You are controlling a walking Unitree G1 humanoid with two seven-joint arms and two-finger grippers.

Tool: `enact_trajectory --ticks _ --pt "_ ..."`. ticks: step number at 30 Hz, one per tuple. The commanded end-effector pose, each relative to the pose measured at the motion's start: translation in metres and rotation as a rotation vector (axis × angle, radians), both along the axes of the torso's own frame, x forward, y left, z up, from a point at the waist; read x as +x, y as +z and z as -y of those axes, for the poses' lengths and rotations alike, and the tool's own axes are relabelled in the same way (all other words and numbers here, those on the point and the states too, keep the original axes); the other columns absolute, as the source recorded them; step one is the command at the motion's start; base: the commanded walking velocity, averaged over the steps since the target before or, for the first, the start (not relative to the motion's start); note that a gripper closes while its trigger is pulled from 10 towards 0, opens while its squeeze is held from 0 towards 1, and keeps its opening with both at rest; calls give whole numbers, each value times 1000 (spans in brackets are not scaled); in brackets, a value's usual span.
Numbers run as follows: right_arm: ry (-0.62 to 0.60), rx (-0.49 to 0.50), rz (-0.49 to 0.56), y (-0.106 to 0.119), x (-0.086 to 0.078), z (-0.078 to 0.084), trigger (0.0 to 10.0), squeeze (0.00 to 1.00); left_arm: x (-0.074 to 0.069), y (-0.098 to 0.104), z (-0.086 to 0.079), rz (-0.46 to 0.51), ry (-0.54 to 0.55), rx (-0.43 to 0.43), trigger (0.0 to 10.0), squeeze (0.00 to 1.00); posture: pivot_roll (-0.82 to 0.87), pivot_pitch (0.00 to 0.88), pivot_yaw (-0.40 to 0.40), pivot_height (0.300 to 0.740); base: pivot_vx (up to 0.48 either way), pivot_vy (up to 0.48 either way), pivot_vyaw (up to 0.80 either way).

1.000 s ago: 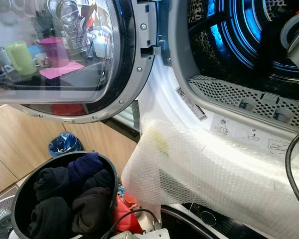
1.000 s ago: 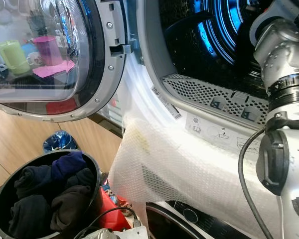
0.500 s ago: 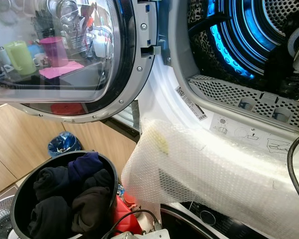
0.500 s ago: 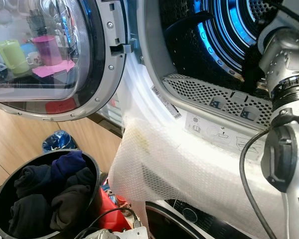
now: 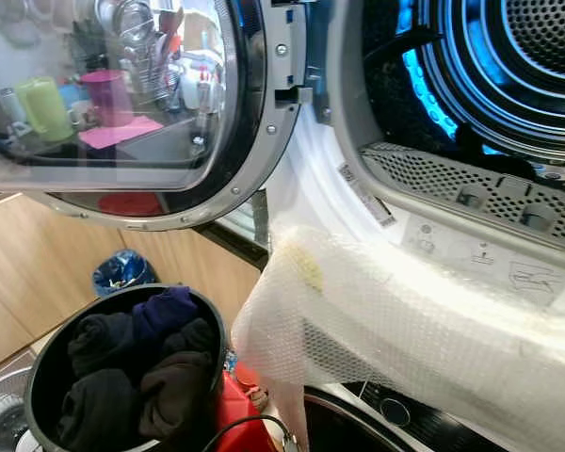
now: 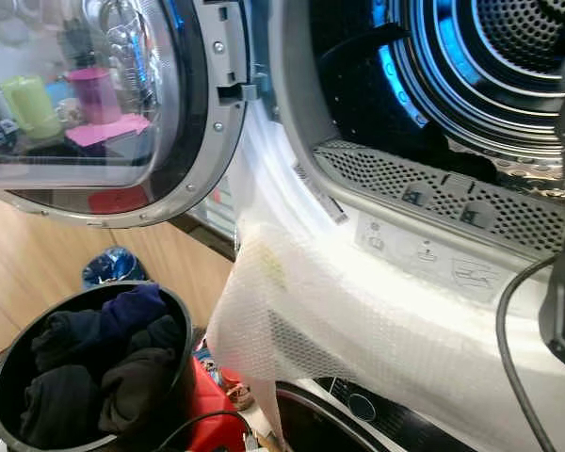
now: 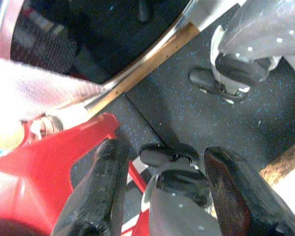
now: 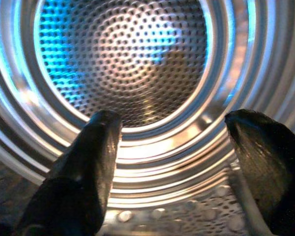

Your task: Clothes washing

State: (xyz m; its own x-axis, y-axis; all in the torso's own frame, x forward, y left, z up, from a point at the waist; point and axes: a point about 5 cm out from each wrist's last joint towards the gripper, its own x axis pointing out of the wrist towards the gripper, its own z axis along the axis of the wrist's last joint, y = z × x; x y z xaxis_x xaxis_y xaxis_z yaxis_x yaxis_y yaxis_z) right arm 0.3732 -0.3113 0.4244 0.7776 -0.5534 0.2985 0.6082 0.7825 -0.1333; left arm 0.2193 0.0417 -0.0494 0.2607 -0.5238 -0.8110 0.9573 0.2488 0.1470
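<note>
Washer open, laundry in the bucket alongside.

The washing machine [image 5: 508, 282] stands to the right, its drum [image 5: 508, 75] lit blue and facing the viewer, axis running straight back. The round glass door [image 5: 122, 94] is swung wide to the left. Bubble wrap [image 5: 386, 330] drapes the front below the opening. Pictogram stickers sit on the rim; no text is readable. Dark clothes [image 5: 132, 377] fill the black bucket [image 5: 38, 363] at lower left. The right gripper [image 8: 169, 162] points into the drum, fingers spread wide, holding nothing. The left gripper [image 7: 160, 196] hangs over the floor, parted, empty.
</note>
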Motion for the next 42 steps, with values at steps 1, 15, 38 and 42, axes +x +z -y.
enact_trajectory --ticks 1,15,38,42 --pt "12 -7 64 12 -2 -5 10000 1000 1 0 -3 2 -12 11 10000 0 -25 0 45 740 0 0 0" --pt "467 126 171 44 -5 -38 10000 0 2 0 -5 0 -9 19 10000 0 -26 0 54 740 0 0 0" --pt "1189 -39 138 -40 -120 -122 10000 0 7 2 -8 -6 18 13 10000 0 -53 23 67 740 0 0 0" --pt "1420 -150 -69 -116 -147 -153 10000 0 8 3 -8 -2 19 14 10000 0 -43 20 57 740 0 0 0"
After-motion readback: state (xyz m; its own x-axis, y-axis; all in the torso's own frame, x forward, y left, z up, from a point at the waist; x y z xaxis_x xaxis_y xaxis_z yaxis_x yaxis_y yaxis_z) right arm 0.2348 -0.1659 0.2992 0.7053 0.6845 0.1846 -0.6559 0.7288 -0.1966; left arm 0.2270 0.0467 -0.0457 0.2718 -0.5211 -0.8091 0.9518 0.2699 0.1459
